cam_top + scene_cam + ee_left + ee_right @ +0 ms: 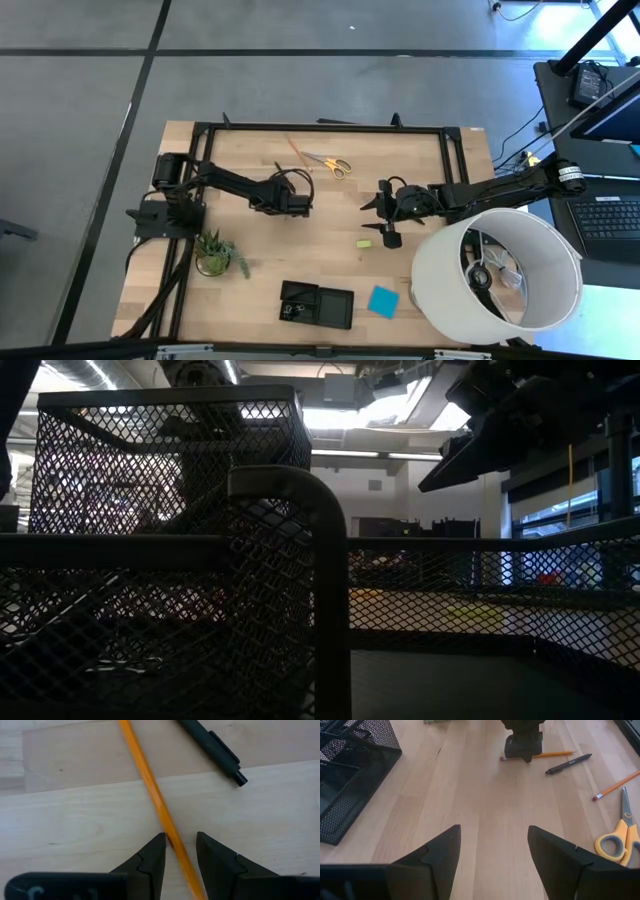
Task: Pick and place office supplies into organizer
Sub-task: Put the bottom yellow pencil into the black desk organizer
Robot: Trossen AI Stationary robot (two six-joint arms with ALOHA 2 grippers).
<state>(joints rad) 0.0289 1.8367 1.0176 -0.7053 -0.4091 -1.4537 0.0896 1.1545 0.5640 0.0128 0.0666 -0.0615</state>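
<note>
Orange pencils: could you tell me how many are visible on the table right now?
2. One pencil lies between the left gripper's fingers, beside a black pen. The other pencil lies near the yellow-handled scissors. More may be hidden.

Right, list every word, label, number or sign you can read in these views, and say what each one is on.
None can be read.
Left gripper: pale marks on its housing, too blurred to read.
Orange pencil, black pen, scissors, blue note pad, organizer: no visible lettering.
Laptop beside the table: keys too small to read.
</note>
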